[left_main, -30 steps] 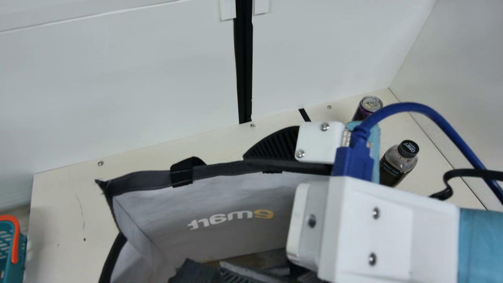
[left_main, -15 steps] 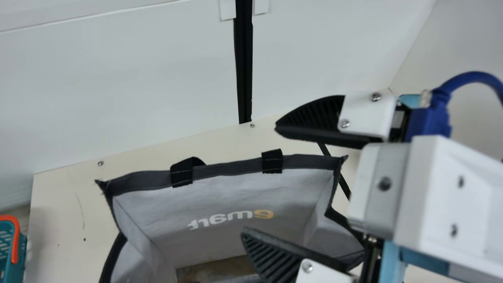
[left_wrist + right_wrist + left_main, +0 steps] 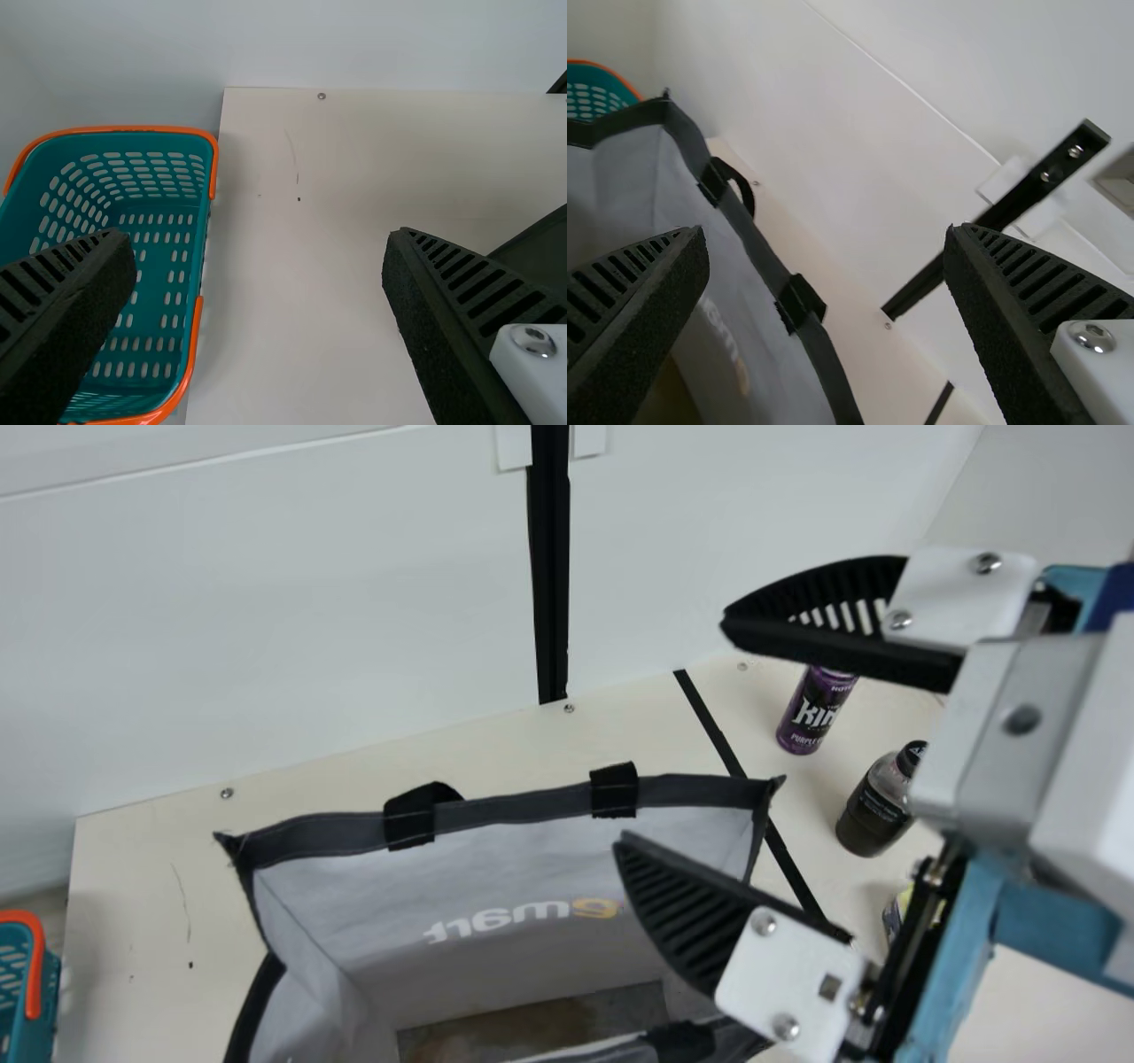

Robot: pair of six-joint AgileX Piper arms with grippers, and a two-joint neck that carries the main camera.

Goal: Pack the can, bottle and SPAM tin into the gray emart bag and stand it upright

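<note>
Gray fabric emart bag [image 3: 514,808] upright; purple metal can [image 3: 817,710], black-capped plastic bottle [image 3: 872,812], probable yellow-blue SPAM tin [image 3: 894,914] unpacked, we judge. Left gripper [image 3: 257,235], right gripper [image 3: 671,731]: wide apart.

Right gripper [image 3: 671,731] (left gripper [image 3: 257,237] too) has fingers spread wide

Behind the cream table [image 3: 133,957] is a white wall [image 3: 266,620] with a black upright bar [image 3: 549,558]. A side wall [image 3: 1045,505] meets it. A black line [image 3: 709,722] marks the table.
</note>
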